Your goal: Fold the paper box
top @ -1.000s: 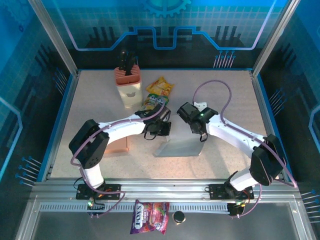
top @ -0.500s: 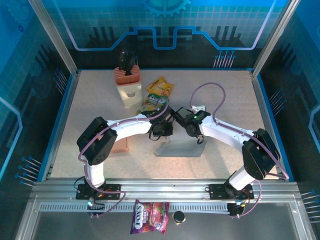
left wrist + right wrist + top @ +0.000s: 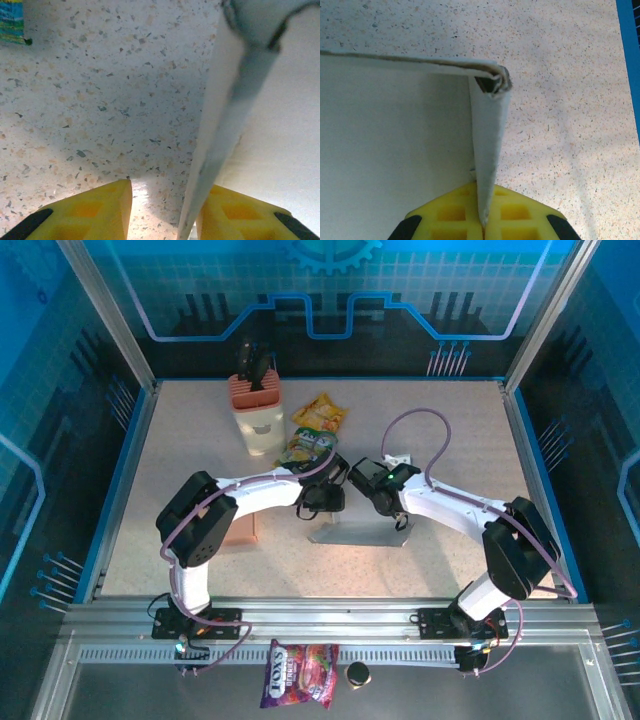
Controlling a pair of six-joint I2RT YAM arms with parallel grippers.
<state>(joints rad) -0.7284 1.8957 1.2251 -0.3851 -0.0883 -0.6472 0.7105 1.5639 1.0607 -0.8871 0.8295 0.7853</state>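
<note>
Snack packet [image 3: 320, 412], knife block [image 3: 259, 418] behind paper box [image 3: 356, 532] (apart from it).

One paper box [image 3: 350, 533], one knife block [image 3: 259, 415], three snack bags [image 3: 320, 412]

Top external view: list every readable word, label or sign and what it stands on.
"FOX'S": on the purple and red candy bag at the near edge.
Yellow snack packet: print too blurred to read.
Green snack packet: print too small to read.
</note>
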